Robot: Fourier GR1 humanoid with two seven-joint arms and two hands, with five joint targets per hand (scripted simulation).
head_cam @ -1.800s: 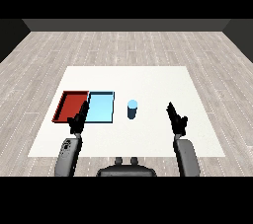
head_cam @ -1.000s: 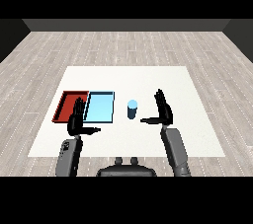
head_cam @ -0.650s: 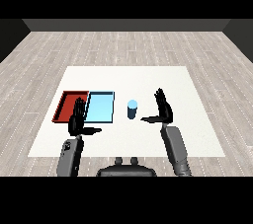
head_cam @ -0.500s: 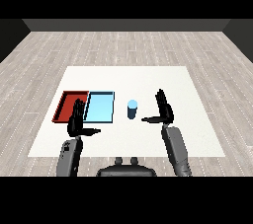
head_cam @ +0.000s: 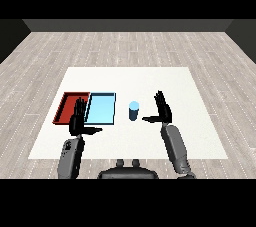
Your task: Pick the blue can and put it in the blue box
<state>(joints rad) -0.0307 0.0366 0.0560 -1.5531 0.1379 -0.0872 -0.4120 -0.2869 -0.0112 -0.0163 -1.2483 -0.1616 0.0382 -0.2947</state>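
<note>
A blue can (head_cam: 133, 110) stands upright on the white table (head_cam: 165, 81), just right of the light blue tray (head_cam: 101, 108). My right hand (head_cam: 162, 110) is open a short way to the can's right, fingers straight up and thumb pointing toward the can, with a gap between them. My left hand (head_cam: 78, 121) is open too, raised over the near edges of the red tray (head_cam: 69, 106) and the light blue tray, holding nothing.
The red tray lies left of the light blue one, side by side. Grey wood floor surrounds the table.
My right hand has swung in from the table's right side to a spot close beside the can. The left hand and the can have barely moved.
</note>
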